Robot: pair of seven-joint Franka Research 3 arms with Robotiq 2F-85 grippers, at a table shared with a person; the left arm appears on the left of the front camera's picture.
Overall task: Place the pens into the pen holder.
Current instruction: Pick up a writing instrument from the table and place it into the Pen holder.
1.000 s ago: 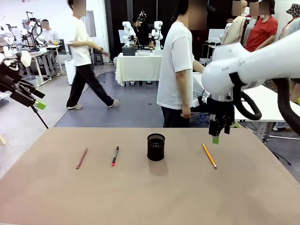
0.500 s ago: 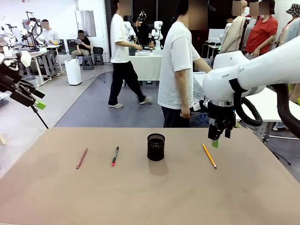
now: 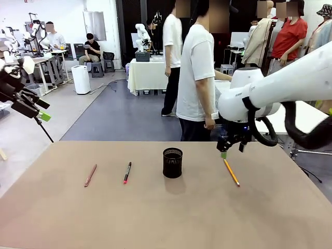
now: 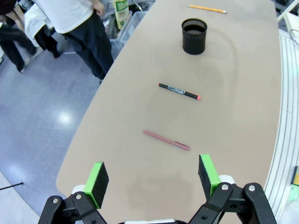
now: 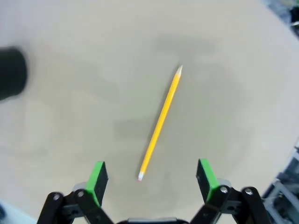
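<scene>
Right end effector (image 5: 151, 176): green-padded fingers spread wide, empty, above the far end of the yellow-orange pencil (image 3: 231, 172), well clear of it.
Left end effector (image 4: 153, 179): spread wide, empty, raised off the counter's left edge.
Black wire-mesh pen holder (image 3: 172, 162): upright, mid tan counter (image 3: 166, 218).
Pencil: flat, right of the holder.
Black pink-tipped pen (image 3: 127, 172), reddish-brown pen (image 3: 90, 175): flat, left of it, apart.

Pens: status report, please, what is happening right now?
Left gripper open, raised at the side. Right gripper open above the yellow pencil. Black pen, reddish-brown pen flat on table; pen holder empty. Path clear.
</scene>
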